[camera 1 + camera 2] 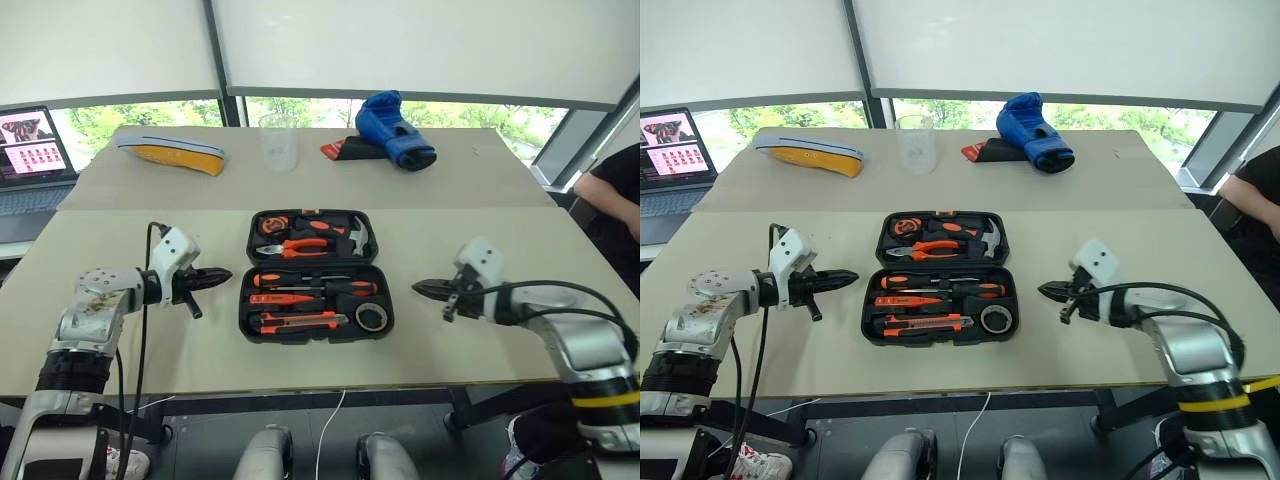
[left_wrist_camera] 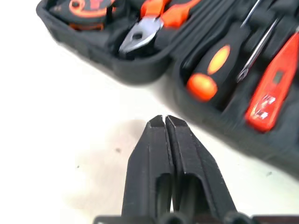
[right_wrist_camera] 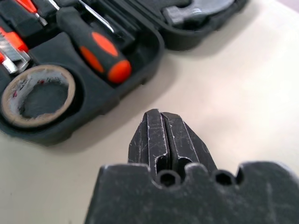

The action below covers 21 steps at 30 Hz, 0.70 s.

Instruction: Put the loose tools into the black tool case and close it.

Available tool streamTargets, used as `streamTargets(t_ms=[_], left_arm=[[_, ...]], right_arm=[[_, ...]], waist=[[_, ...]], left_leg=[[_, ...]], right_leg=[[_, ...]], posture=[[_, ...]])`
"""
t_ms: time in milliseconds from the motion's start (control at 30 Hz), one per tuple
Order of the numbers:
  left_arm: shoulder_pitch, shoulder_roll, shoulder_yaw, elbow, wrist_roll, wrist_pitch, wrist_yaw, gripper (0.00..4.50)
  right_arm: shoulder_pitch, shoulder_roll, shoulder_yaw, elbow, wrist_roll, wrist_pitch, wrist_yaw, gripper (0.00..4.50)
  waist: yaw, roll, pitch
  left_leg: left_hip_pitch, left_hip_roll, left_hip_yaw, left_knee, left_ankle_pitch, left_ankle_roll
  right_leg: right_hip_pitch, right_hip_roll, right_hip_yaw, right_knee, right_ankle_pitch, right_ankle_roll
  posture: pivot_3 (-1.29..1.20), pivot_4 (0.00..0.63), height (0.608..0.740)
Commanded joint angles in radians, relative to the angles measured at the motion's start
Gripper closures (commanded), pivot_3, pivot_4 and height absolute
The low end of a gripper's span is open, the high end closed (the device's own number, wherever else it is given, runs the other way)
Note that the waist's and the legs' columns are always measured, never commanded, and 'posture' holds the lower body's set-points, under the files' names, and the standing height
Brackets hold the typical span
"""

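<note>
- A black tool case (image 1: 316, 277) of moulded plastic, rectangular with rounded corners, lies open flat at the centre of a pale beige table (image 1: 120, 340).
- Its near half holds two black-and-orange screwdrivers (image 1: 305, 281), an all-orange screwdriver (image 1: 272, 298), an orange-and-black utility knife (image 1: 298, 321) and a dark tape roll (image 1: 373, 317), a ring with a frayed pale edge.
- Its far half holds orange-handled pliers (image 1: 300, 246) with steel jaws and a steel hammer (image 1: 358, 235).
- The left gripper (image 1: 222, 274) sits at the case's 9 o'clock, just off its edge, matte black fingers pressed together, holding nothing.
- The right gripper (image 1: 420, 288) sits at the case's 3 o'clock, scuffed black fingers pressed together, also empty.
- At 12 o'clock, on a farther table, lie a glossy blue boxing glove (image 1: 395, 130) and a clear plastic cup (image 1: 279, 142).
</note>
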Motion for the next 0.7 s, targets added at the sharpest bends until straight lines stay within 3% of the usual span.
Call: streamTargets(t_ms=[33,167,333,700], left_arm=[[-0.029,-0.024,-0.027,-0.024,0.012,-0.018,0.002,4.43],[-0.044,-0.047,-0.073,-0.029,0.030,-0.054,-0.029,4.43],[-0.068,-0.081,-0.129,-0.066,0.029,-0.062,-0.101,4.43],[-0.019,-0.078,-0.168,-0.181,0.007,0.025,-0.191,4.43]], right_arm=[[-0.071,0.020,0.046,0.101,-0.075,-0.121,0.005,4.50],[-0.088,0.042,0.071,0.143,-0.064,-0.200,0.077,4.50],[-0.005,0.023,0.048,0.005,0.035,-0.197,0.211,4.50],[0.141,-0.017,-0.038,-0.103,-0.018,-0.165,0.106,4.50]], waist=[[0.003,0.000,0.000],[0.007,0.000,0.000],[0.015,0.000,0.000],[0.018,0.000,0.000]], left_leg=[[0.000,0.000,0.000,0.000,0.000,0.000],[-0.002,-0.001,0.002,0.000,0.000,0.000],[-0.005,-0.001,0.003,0.000,0.001,0.001],[-0.004,-0.001,0.003,0.000,0.000,0.001]], right_leg=[[-0.001,0.000,0.000,0.000,0.000,0.000],[-0.006,0.000,0.000,0.000,0.000,0.000],[-0.004,0.000,0.001,0.000,0.000,0.000],[-0.003,0.000,0.001,0.001,0.000,0.001]], posture=[[0.00,0.150,0.740],[0.00,0.150,0.740],[0.00,0.150,0.740],[0.00,0.150,0.740]])
